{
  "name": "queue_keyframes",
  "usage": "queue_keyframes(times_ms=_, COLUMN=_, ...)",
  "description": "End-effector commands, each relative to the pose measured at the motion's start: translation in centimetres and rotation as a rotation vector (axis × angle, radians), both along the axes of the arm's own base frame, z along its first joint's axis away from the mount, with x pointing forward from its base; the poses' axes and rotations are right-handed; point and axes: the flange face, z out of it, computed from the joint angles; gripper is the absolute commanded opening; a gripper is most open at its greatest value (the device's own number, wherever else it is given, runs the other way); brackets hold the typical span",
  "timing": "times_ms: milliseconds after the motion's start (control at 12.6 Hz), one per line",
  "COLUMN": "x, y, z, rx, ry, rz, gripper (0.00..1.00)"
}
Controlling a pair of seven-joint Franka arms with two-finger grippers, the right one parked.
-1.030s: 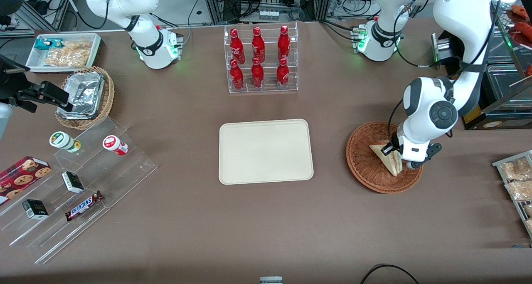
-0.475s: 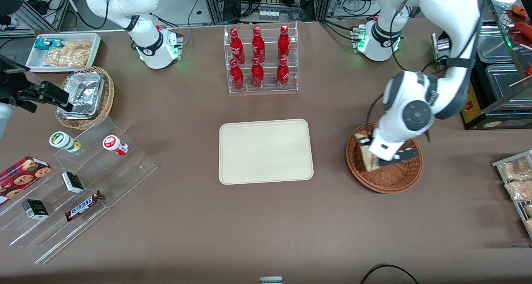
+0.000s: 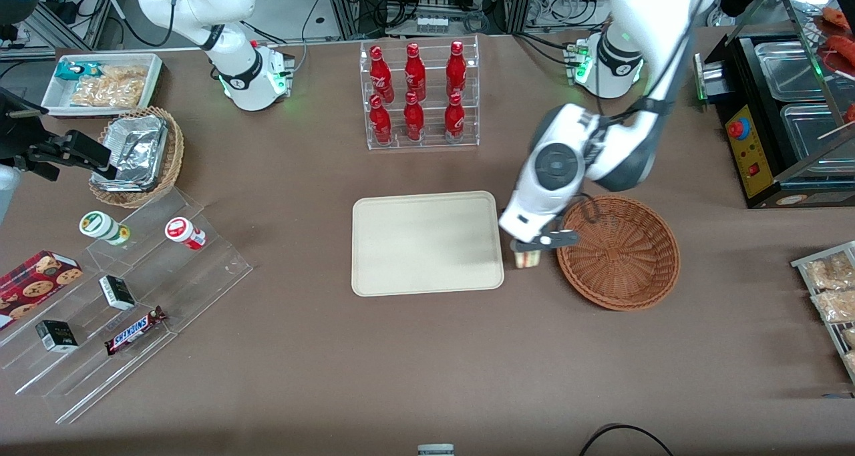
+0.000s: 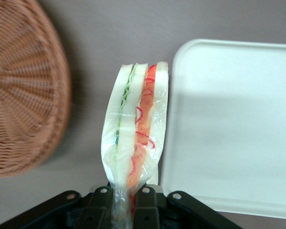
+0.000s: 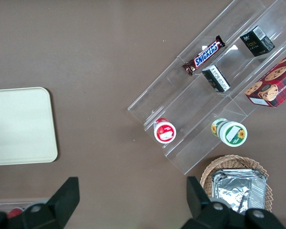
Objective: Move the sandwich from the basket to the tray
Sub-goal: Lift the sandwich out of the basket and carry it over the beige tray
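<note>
From the front, my gripper hangs above the table in the gap between the tray and the basket, with the sandwich clamped in it and showing just below my wrist housing. The sandwich sits just beside the tray's edge nearest the basket, not over the tray itself, and the basket holds nothing. A clear rack of red bottles stands farther from the camera than the tray. In my wrist view, my gripper is closed on one end of the sandwich, my fingers pinching the clear wrap (the bread hangs free of them, edge-on, with green and red filling between the white slices). The basket lies to one side of the sandwich and the tray to the other. The parked arm's wrist view shows part of the tray, a stepped clear shelf of snacks and a wicker basket with a foil container.
</note>
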Motion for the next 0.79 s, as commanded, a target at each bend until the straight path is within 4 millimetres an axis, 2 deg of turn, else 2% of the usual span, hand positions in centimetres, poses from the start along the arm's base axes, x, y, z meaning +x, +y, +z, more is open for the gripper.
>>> queue_keyframes(times_ms=0, x=0.6, y=-5.8, z=-0.7, rx=-0.006, ry=-0.018, rz=0.037, gripper=0.00)
queue_keyframes(times_ms=238, x=-0.7, y=-12.0, z=-1.4, rx=-0.015, ry=-0.044, rz=0.085, gripper=0.00)
queue_keyframes(times_ms=396, x=-2.2, y=-15.0, z=-2.2, rx=-0.016, ry=-0.049, rz=0.091, gripper=0.00)
queue_keyframes(times_ms=554, x=-3.1, y=-17.1, z=-3.1, rx=-0.018, ry=-0.053, rz=0.096, gripper=0.00)
queue_keyframes(times_ms=713, x=-3.1, y=-18.1, z=-3.6, rx=-0.029, ry=-0.052, rz=0.092, gripper=0.00)
